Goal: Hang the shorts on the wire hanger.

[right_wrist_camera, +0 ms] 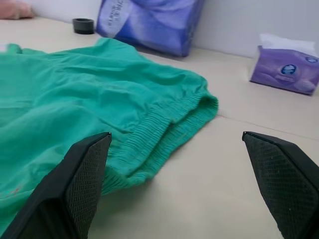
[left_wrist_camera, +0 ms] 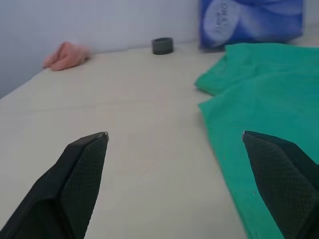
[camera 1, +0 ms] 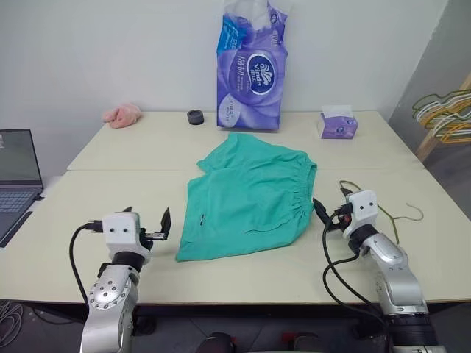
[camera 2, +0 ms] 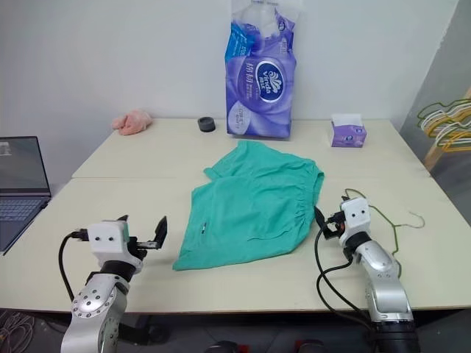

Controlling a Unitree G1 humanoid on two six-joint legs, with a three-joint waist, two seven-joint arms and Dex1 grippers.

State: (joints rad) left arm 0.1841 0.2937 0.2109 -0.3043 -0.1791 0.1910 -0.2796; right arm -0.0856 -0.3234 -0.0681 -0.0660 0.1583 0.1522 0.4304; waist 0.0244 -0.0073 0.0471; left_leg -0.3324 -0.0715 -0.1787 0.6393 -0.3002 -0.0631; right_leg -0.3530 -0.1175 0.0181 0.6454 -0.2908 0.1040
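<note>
Shorts (camera 1: 250, 198) lie flat mid-desk (camera 1: 110, 151), waistband toward the right edge, wire hanger (camera 1: 390, 213) on the desk near that edge beside the right end effector (camera 1: 330, 207), left end effector (camera 1: 147, 224) near the front edge left of the shorts, both spread wide, holding nothing.

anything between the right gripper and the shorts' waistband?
Nothing visible. The right gripper is open and faces the gathered waistband of the shorts across bare table. The hanger lies on the table beside that arm, on the side away from the shorts, not in the path.
</note>
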